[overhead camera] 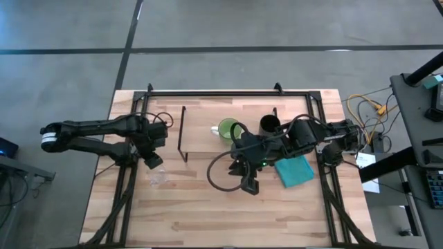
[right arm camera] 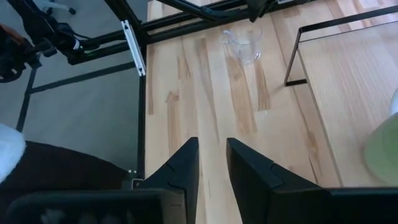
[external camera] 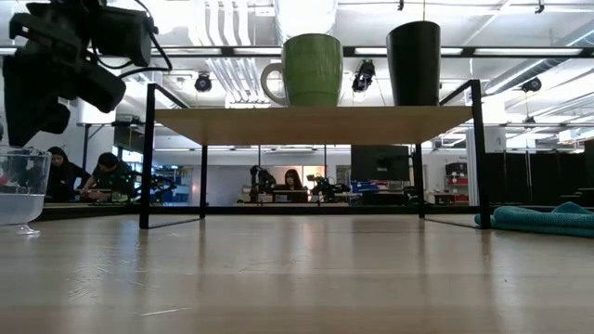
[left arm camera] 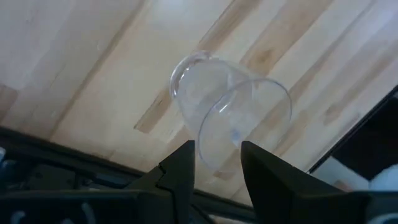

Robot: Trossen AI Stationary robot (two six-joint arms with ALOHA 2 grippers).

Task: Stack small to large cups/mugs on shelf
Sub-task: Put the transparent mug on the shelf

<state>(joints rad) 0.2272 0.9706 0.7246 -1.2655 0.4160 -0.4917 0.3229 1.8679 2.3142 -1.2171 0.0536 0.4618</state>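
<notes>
The small clear glass cup (external camera: 20,190) stands upright on its base on the tabletop, left of the shelf (external camera: 316,123); it also shows in the high view (overhead camera: 158,178). My left gripper (left arm camera: 217,149) is open and hovers just above the glass cup (left arm camera: 230,115), with its fingers above the rim. The light-green mug (overhead camera: 228,129) and the black cup (overhead camera: 268,125) stand side by side on the shelf board, green mug (external camera: 311,70) left of black cup (external camera: 413,63). My right gripper (right arm camera: 212,149) is narrowly open and empty, over bare table near the shelf's front (overhead camera: 248,185).
A blue cloth (overhead camera: 294,171) lies on the table right of my right gripper, also seen in the low view (external camera: 548,220). The shelf's black wire legs (external camera: 146,158) stand close to the glass cup. A black frame (overhead camera: 228,92) borders the table. People sit in the room behind.
</notes>
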